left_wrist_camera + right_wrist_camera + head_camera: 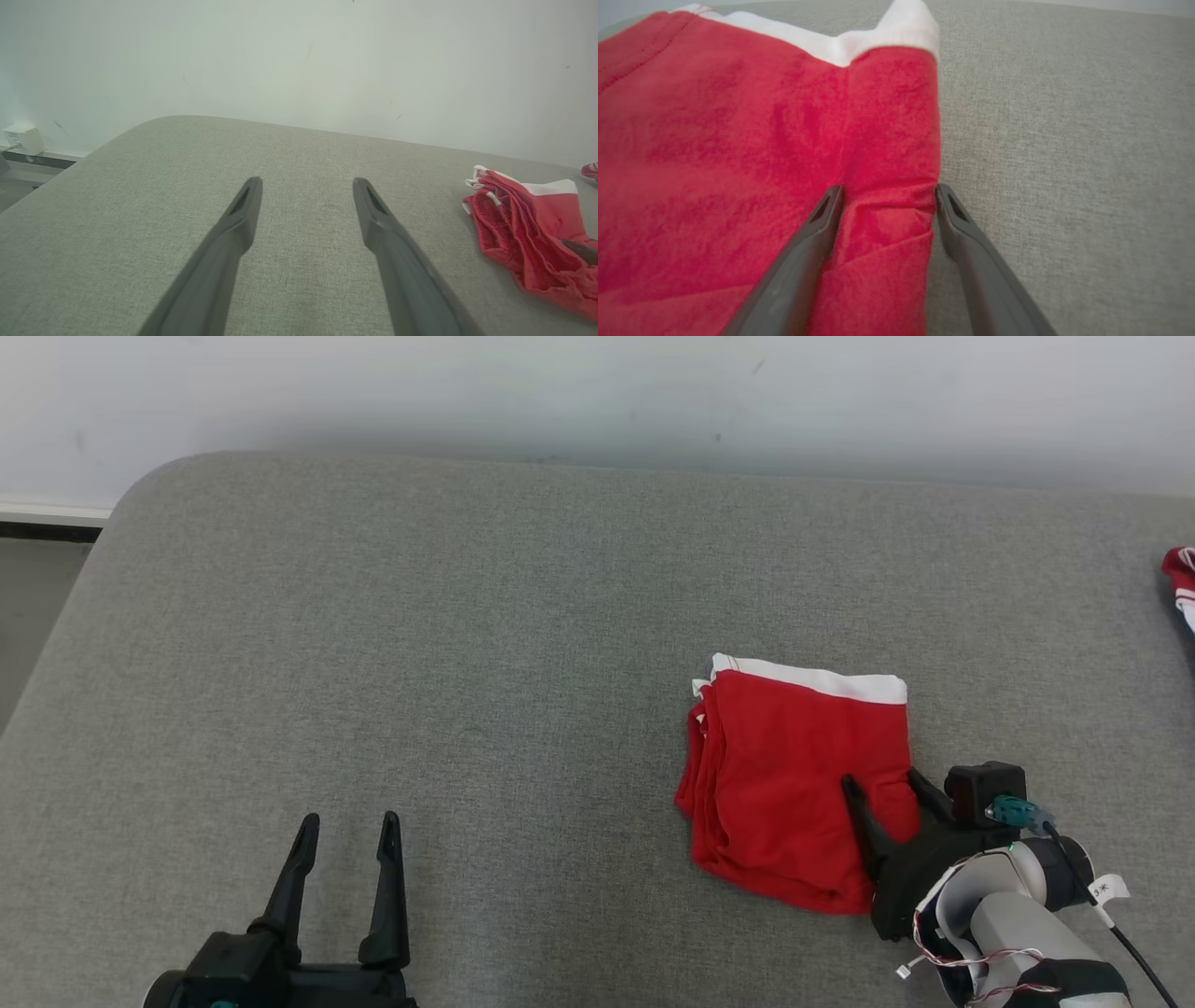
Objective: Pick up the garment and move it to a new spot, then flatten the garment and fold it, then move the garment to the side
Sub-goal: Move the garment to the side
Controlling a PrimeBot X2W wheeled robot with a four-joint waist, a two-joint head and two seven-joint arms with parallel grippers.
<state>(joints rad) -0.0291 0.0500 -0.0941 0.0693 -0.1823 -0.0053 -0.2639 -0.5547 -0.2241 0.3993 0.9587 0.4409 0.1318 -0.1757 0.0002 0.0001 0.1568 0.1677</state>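
The red garment (794, 775) with a white band lies folded into a rough rectangle on the grey padded surface (467, 663), right of centre. My right gripper (882, 782) is at its near right edge. In the right wrist view this gripper (887, 191) is open, with a bunched strip of the garment (738, 140) between its spread fingers. My left gripper (347, 819) stands open at the lower left, over bare surface. The left wrist view has that gripper (306, 182) with nothing between its fingers and the garment (523, 233) off to the right.
Another red and white cloth (1181, 579) lies at the far right edge of the surface. The surface's rounded corner and left edge (84, 588) drop to the floor. A pale wall runs behind it. A small white box (23, 137) sits by the wall.
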